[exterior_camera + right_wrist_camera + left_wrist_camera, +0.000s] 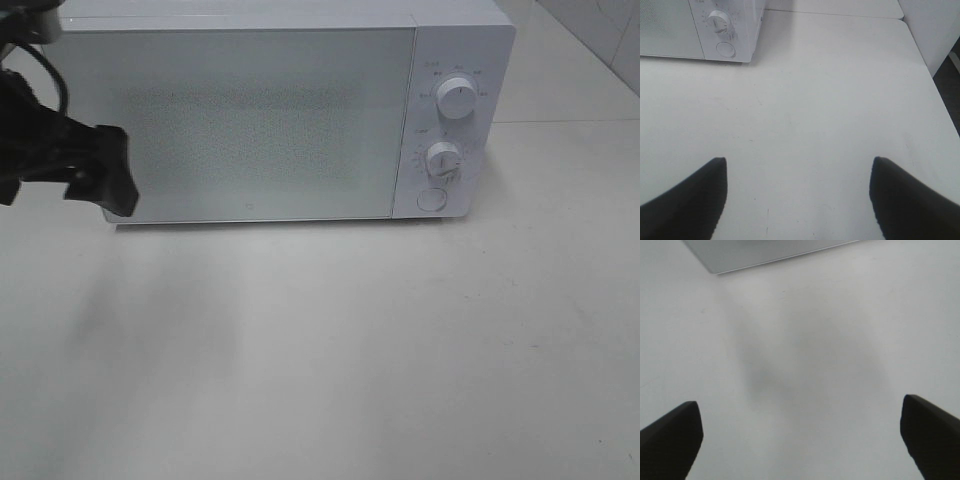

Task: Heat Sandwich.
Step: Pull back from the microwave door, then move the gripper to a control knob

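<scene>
White microwave (250, 120) sits far-center on table (350, 350), door shut. Door is frosted, so can't see inside. 2 knobs (457, 100) + round btn (431, 198) on its right panel. Sandwich not in any view; can't tell where it is. L gripper (800, 412) hovers by microwave's near-left corner, jaws spread wide, nothing btwn. R gripper (799, 165) over bare table right of and nearer than microwave, also released, empty.

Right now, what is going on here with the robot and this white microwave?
The white box-shaped microwave oven stands on the pale table, door shut. The black left gripper hangs open near the door's left edge, holding nothing. The black right gripper is open and empty too, above the table. No sandwich shows in any view.
</scene>
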